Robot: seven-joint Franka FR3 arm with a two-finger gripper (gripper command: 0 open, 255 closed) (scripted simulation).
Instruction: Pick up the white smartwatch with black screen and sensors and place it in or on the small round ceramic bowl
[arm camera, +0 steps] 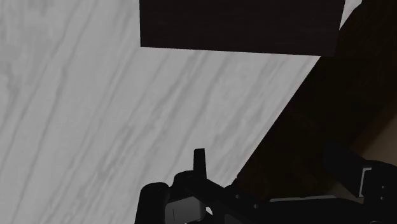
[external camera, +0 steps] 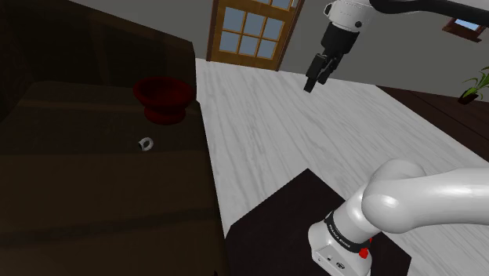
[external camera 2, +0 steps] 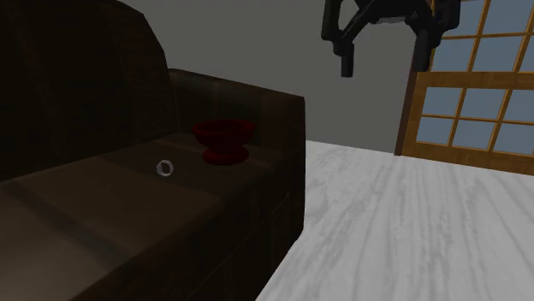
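A pale, wood-grained floor (external camera: pixel 298 141) runs through the middle of the room, and the gripper hangs over it. Along the shoulder view's left stands a dark brown sofa (external camera: pixel 94 204), its seat broad and flat, with an armrest at the end nearest the floor. The white arm (external camera: pixel 423 196) rises from the lower right of the shoulder view and reaches across the top of that picture. Behind the floor stands a wooden door (external camera: pixel 251 31) with glass panes. The stand (external camera: pixel 286 219) is a dark box set on the floor beside the sofa. A dark red bowl (external camera: pixel 163 96) rests upright on the sofa seat, close to the armrest. The gripper (external camera: pixel 312 82) is high in the air and points down at the floor, well apart from the sofa and everything on it. In the second exterior view its two black fingers (external camera 2: pixel 345 58) stand apart with nothing between them. The wrist view looks down past a finger (arm camera: pixel 200 162) at bare floor. The watch (external camera: pixel 145 143), small and white with its strap curled into a ring, lies on the sofa seat near the bowl but not touching it, on the side away from the door.
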